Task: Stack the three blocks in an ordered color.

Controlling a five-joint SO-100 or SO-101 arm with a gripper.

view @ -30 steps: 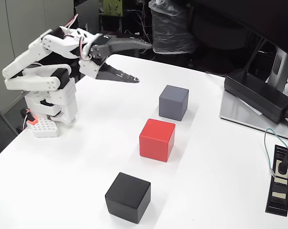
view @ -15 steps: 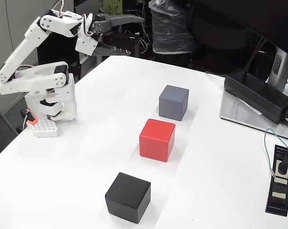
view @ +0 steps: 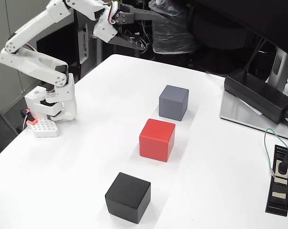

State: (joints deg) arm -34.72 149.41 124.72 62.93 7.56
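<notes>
Three cubes lie apart in a diagonal row on the white table. The grey block (view: 174,102) is farthest back, the red block (view: 157,140) is in the middle, and the black block (view: 128,197) is nearest the front edge. Each rests on the table alone, with nothing on top. My white arm is raised high at the upper left. Its gripper (view: 143,32) hangs well above the table, short of its far edge, far from every block. The jaws stand apart with nothing between them, though their dark tips blend into the dark background.
The arm's base (view: 50,107) is clamped at the table's left edge. At the right, a long black power adapter (view: 258,95) lies on a silver monitor foot (view: 244,118). A black power strip (view: 280,183) with a green cable sits below it. A wrapped dark bundle (view: 175,28) stands behind the table.
The arm has moved steadily, carrying the open gripper back at about the same height above the table, toward its rear edge. The three blocks have not moved.
</notes>
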